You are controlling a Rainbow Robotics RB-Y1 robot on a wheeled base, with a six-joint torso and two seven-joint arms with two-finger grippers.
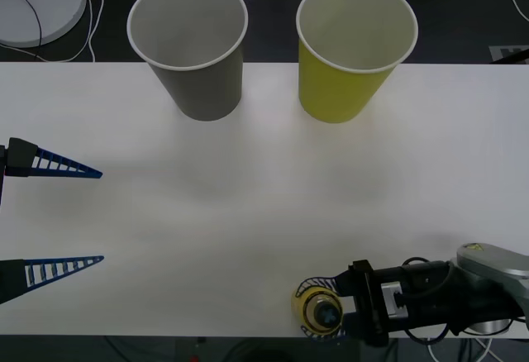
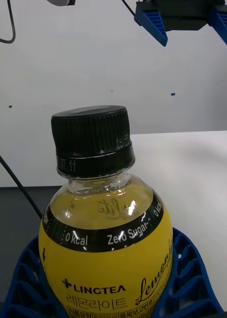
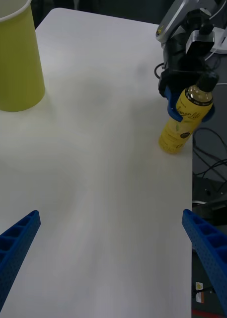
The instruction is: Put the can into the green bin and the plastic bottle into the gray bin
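The plastic bottle is yellow with a black cap. It stands, leaning slightly, at the table's front edge on the right, and my right gripper is shut on it. In the right wrist view the bottle sits between the blue fingers. The left wrist view shows the bottle held the same way by the right gripper. My left gripper is open over the table's left side, far from the bottle. The gray bin and the green bin stand upright at the back. The can is out of view.
A white round disc with a cable lies beyond the table's back left corner. Black cables hang past the table edge beside the bottle. Bare white tabletop lies between the grippers and the two bins.
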